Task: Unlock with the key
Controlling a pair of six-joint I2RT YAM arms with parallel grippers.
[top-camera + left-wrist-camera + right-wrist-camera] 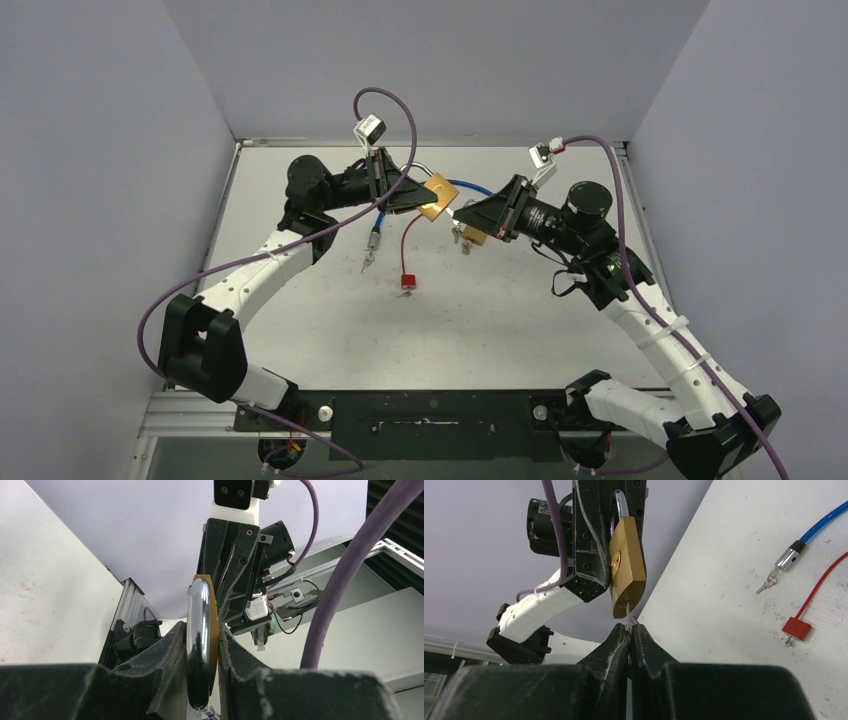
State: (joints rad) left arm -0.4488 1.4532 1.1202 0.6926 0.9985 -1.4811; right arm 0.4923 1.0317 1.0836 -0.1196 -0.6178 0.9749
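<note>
Holding padlock (626,565) aloft over far middle of table (480,330), with key (628,612) pushed into its keyway.

Clamping padlock by body and shackle (197,630) in left gripper (202,627), with jaws pinching its flat sides. Nipping key in right gripper (629,630) from the right, with jaws pressed almost together on the thin metal. Looks inserted but not yet turned, with no sign of shackle sprung. Risks from here:
- slipping off key if twisted on so small a hold;
- bending blade if rotated off its axis or while tugging away;
- swivelling padlock within left jaws under too much torque for the clamp, wasting the turn;
- dropping padlock toward blue cable (824,522) and red tag (796,628), lying on table just near of it, on any loosening of grip.
</note>
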